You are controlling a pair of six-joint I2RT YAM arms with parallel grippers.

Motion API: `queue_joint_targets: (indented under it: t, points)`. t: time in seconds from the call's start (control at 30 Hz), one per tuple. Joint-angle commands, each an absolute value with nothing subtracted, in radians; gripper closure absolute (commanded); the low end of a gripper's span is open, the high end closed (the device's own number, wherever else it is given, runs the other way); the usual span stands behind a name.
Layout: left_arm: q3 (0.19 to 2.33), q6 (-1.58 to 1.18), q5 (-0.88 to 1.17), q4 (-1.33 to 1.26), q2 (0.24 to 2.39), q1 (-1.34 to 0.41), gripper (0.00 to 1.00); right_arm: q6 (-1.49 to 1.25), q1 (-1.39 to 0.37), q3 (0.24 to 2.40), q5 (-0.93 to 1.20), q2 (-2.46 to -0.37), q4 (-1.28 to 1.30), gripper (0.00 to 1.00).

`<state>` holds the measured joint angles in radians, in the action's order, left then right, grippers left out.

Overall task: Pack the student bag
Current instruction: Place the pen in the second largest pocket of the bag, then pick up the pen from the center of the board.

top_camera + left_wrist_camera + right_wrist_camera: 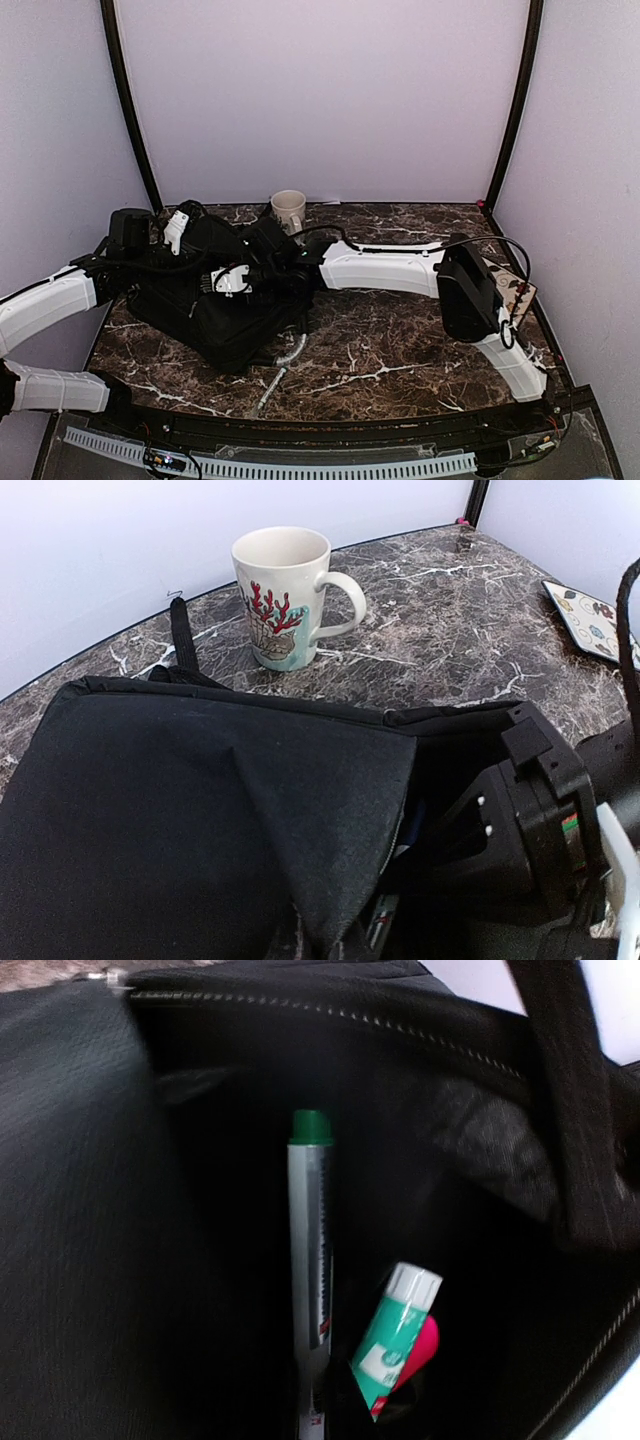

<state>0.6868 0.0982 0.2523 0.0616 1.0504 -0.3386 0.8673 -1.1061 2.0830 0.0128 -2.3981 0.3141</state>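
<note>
The student bag point(225, 320) is a large black fabric bag lying at the table's left, with its grey handle point(291, 350) at the near side. My left gripper point(178, 234) is near the bag's middle. In the left wrist view a fold of the bag's flap point(300, 810) is drawn to a point at the jaws, and the fingers are hidden by cloth. My right gripper point(222, 280) reaches into the bag's opening. Its view shows a silver marker with a green cap point(310, 1250), a green-white glue stick point(395, 1345) and a pink object point(424, 1348) inside. Its fingers are lost in the dark.
A white mug with a red coral pattern point(288, 209) stands behind the bag near the back wall and shows in the left wrist view point(283, 595). A patterned flat tile point(522, 293) lies at the right edge. The right arm point(385, 268) spans the table's middle.
</note>
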Motion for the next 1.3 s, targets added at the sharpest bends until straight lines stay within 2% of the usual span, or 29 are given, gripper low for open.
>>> queue_joint_targets:
  t: [0.0, 0.07, 0.17, 0.23, 0.27, 0.43, 0.7, 0.97, 1.27]
  points:
    - [0.710, 0.101, 0.330, -0.071, 1.009, -0.353, 1.00, 1.062, -1.111, 2.058, -0.176, -2.489, 0.051, 1.00]
    - [0.709, 0.100, 0.331, -0.071, 1.009, -0.352, 1.00, 1.159, -1.107, 2.050, -0.248, -2.525, -0.102, 1.00]
    - [0.709, 0.101, 0.327, -0.069, 1.007, -0.353, 1.00, 1.231, -1.102, 2.064, -0.297, -2.560, -0.317, 0.80]
    - [0.708, 0.101, 0.321, -0.071, 1.004, -0.352, 1.00, 1.218, -1.103, 2.088, -0.320, -2.568, -0.415, 0.63]
    - [0.706, 0.101, 0.320, -0.071, 1.003, -0.353, 1.00, 1.206, -1.104, 2.094, -0.328, -2.561, -0.433, 0.61]
    - [0.705, 0.098, 0.324, -0.075, 1.005, -0.352, 1.00, 1.091, -1.117, 2.007, -0.296, -2.438, -0.304, 0.60]
    - [0.707, 0.098, 0.322, -0.072, 0.999, -0.353, 1.00, 0.900, -1.129, 1.976, -0.026, -2.311, 0.254, 0.59]
    - [0.706, 0.098, 0.323, -0.074, 1.003, -0.352, 1.00, 0.744, -1.146, 1.925, 0.084, -2.211, 0.440, 0.59]
    - [0.709, 0.100, 0.324, -0.070, 1.004, -0.352, 1.00, 0.704, -1.145, 1.915, 0.316, -2.113, 0.705, 0.60]
